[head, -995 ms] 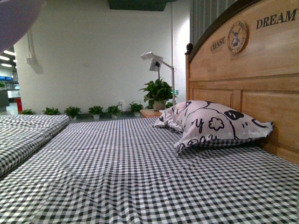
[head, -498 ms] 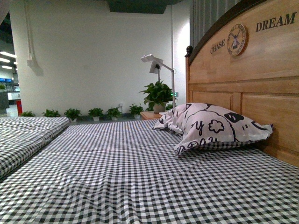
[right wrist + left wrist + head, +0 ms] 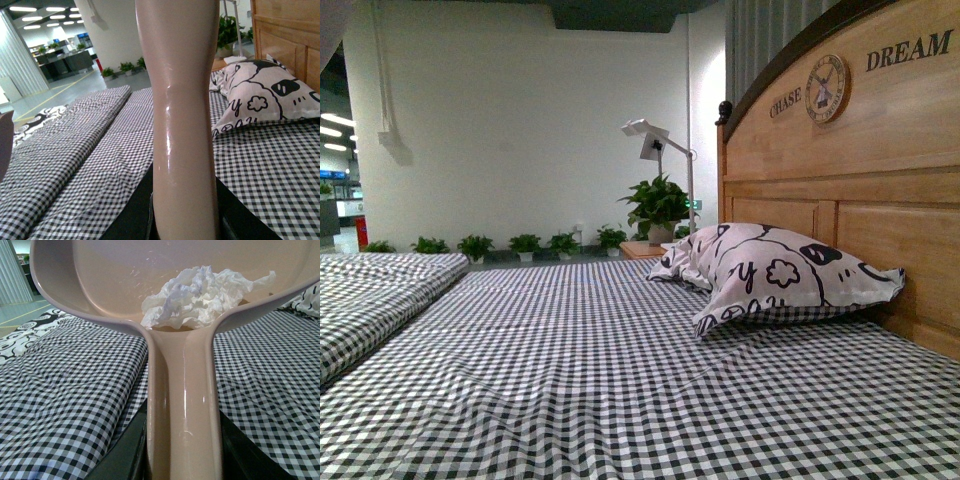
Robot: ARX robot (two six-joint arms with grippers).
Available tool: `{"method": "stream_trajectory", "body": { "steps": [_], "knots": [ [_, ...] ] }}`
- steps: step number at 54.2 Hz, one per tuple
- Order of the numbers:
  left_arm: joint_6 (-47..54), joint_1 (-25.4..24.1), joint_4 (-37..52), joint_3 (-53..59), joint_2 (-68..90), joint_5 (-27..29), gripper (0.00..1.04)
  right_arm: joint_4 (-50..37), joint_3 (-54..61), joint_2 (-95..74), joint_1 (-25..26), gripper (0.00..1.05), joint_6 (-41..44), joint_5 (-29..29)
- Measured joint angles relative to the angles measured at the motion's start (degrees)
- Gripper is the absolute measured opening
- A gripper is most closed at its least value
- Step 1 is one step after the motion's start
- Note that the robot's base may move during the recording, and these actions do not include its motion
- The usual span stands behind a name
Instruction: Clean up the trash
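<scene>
**On the dustpan, off the bed: trash collected, disposal pending**

Above the checked bedsheet, your left arm is carrying a beige dustpan by its long handle, and the trash, a crumpled white paper wad, is lying in the pan's bowl right where the bowl narrows into the handle. Dark gripper parts are showing on both sides of the handle at the lower edge of the left wrist view, so you are looking at a left gripper that is clamped around that handle.

Your right arm is holding a second beige handle upright, with dark gripper parts flanking its base; judging by that, the right gripper is closed around it too. What tool sits at the far end is lying outside the picture, so you cannot tell from here, though a brush matching the pan is a fair guess.

From the front camera you are seeing no loose paper on the sheet, only the doodle-print pillow resting against the wooden headboard; neither arm is showing there.

Judging from all this, the sweeping part is looking finished. What is remaining is carrying the pan level to a bin and tipping the wad out. No bin is showing in any view.
</scene>
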State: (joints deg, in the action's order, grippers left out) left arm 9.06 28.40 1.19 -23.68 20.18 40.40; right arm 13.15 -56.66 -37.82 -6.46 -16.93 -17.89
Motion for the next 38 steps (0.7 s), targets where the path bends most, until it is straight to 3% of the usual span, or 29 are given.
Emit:
{"method": "stream_trajectory", "body": {
  "steps": [38],
  "knots": [
    [0.0,0.0,0.0,0.0,0.0,0.0,0.27,0.0,0.0,0.0,0.0,0.19,0.0,0.0]
  ]
}}
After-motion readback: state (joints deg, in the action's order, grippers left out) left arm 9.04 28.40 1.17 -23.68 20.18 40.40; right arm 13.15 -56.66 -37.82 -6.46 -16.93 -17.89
